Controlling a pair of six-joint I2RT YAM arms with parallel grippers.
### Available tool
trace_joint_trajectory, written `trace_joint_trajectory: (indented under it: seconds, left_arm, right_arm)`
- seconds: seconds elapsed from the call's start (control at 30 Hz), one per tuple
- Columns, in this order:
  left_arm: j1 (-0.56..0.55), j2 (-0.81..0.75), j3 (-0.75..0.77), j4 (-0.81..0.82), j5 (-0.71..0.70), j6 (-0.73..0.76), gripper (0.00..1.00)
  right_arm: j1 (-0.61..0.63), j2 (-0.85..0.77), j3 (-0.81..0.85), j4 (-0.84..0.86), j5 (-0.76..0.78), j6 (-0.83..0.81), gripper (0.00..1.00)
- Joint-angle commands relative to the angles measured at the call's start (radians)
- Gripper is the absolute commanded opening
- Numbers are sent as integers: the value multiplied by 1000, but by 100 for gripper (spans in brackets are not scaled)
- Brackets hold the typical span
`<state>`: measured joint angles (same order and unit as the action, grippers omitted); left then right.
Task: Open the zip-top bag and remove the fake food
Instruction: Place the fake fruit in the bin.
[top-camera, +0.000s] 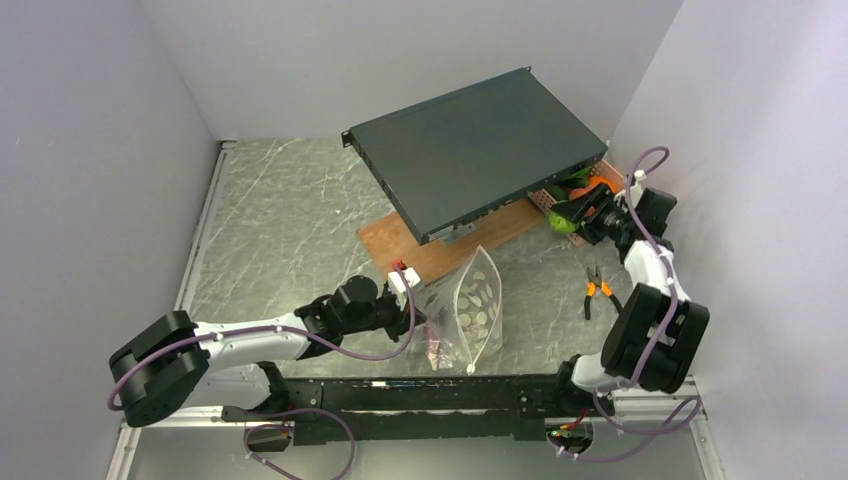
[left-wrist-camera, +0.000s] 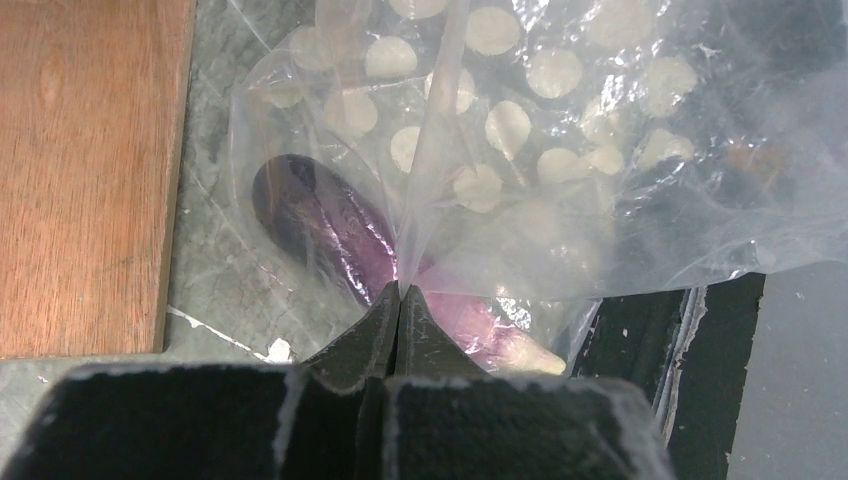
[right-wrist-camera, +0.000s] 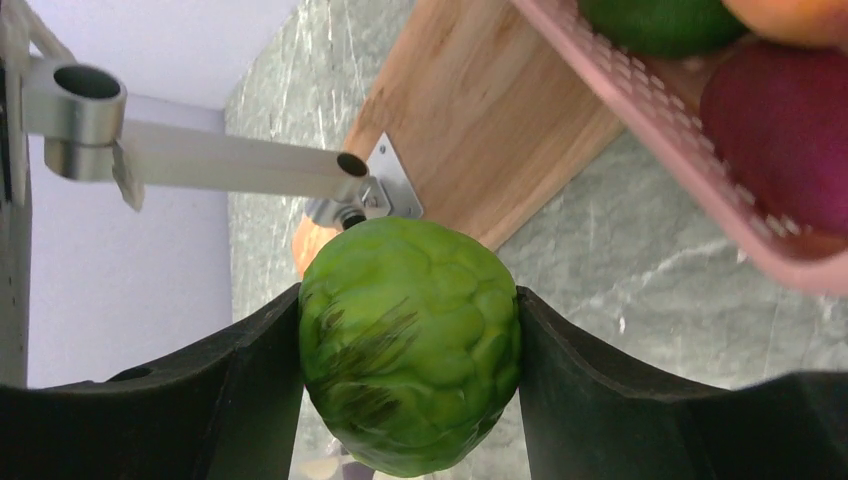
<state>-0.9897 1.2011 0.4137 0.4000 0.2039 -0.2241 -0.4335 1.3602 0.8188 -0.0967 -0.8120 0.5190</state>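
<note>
The clear, white-dotted plastic zip-top bag (top-camera: 470, 305) lies slumped on the grey marbled table (top-camera: 290, 210), just in front of the flat wooden board (top-camera: 400, 245) and between the two arm bases. The film is thin, floppy and slick. It will crease and slide rather than resist, and a pull on one wall probably drags the whole bag unless the opposite wall is held. A long purple toy aubergine (left-wrist-camera: 320, 225) shows through the film at the near end. It looks light, smooth and rigid, and is best taken across its width once the mouth is open. A pinkish patch shows near the bag's near edge, and that is the aubergine's paler part seen through the film. The left hand (left-wrist-camera: 400, 300) is closed tight, with a raised fold of bag film pinched between its tips. Its arm lies low and stretched rightward along the near edge. The right hand (top-camera: 585, 215) is well apart, at the far right beside the pink plastic lattice basket (right-wrist-camera: 680, 120). Its fingers (right-wrist-camera: 590, 380) are spread around a bumpy bright green toy vegetable (right-wrist-camera: 410, 340), gripping both flanks. That arm rises from its base and folds forward, the wrist turned leftward. Other toy pieces rest in the basket.
</note>
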Motion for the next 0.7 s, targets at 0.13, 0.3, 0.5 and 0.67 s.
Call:
trace_joint_trajectory:
  seconds: [0.13, 0.3, 0.5, 0.67]
  left_arm:
    - [10, 7, 36, 7, -5, 21, 0]
    - [13, 13, 43, 2, -6, 20, 0]
    - [14, 36, 65, -7, 2, 21, 0]
    - [14, 47, 77, -19, 7, 22, 0]
  right_arm:
    - [-6, 204, 217, -44, -23, 3, 0]
    - [-4, 284, 294, -35, -18, -3, 0]
    - [-5, 366, 376, -1, 13, 4, 0]
    - [2, 438, 450, -15, 56, -8, 0]
